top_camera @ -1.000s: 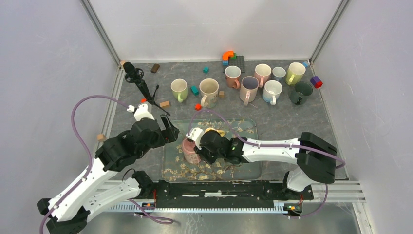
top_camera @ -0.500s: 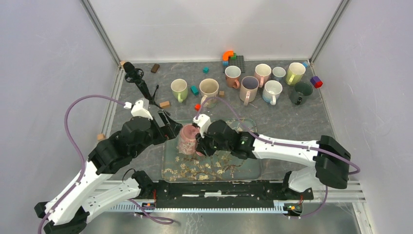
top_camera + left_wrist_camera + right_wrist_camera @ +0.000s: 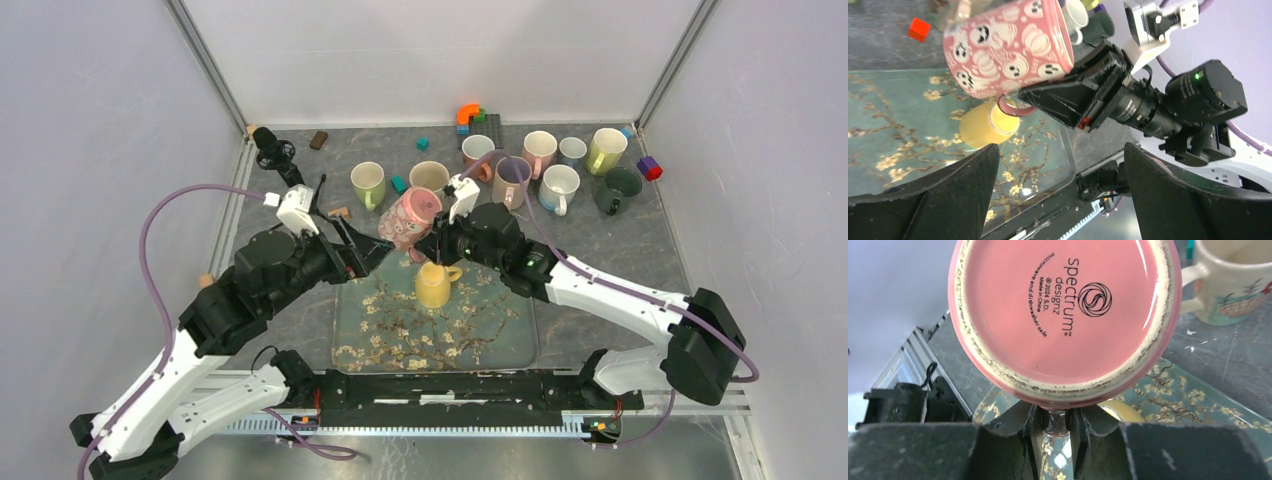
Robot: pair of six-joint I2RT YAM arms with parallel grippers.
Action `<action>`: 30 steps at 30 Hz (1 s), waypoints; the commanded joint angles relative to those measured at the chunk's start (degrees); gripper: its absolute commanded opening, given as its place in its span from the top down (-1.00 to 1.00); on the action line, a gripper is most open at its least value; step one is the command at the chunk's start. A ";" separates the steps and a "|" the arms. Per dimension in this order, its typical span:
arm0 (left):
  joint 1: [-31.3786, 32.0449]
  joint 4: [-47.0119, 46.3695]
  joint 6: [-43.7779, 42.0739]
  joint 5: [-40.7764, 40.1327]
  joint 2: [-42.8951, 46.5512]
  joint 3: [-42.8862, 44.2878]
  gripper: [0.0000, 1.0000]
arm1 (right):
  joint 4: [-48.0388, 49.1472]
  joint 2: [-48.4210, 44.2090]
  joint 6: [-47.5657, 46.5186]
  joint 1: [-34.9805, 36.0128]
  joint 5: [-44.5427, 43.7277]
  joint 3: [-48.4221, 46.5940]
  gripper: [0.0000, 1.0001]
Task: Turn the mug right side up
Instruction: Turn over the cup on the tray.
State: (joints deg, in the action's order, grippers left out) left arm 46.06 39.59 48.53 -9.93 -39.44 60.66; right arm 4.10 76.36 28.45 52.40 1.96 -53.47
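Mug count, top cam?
11. Nine stand along the back, light green mug to dark green mug; pink mug held up by the right tool; yellow mug on the tray. Others may be hidden.

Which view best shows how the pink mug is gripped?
Right wrist: the right gripper is closed on the handle, just below the base of the mug. Left wrist shows the mug side-on, its handle running into the gripper. Top shows it held tilted, with the grip hidden.

Glazed ceramic, worn at the foot
The pink mug (image 3: 1063,305) is glossy, its base ring rough and unglazed; the tray (image 3: 505,335) is smooth and shiny.
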 commanded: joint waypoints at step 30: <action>-8.09 -91.01 27.07 33.41 -23.57 -25.45 -0.91 | 20.76 -14.21 12.82 -9.09 2.12 -3.34 1.00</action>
State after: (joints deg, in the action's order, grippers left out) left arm 38.30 -35.40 68.99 22.65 -61.39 35.00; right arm 11.60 65.41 38.46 43.44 2.63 -54.63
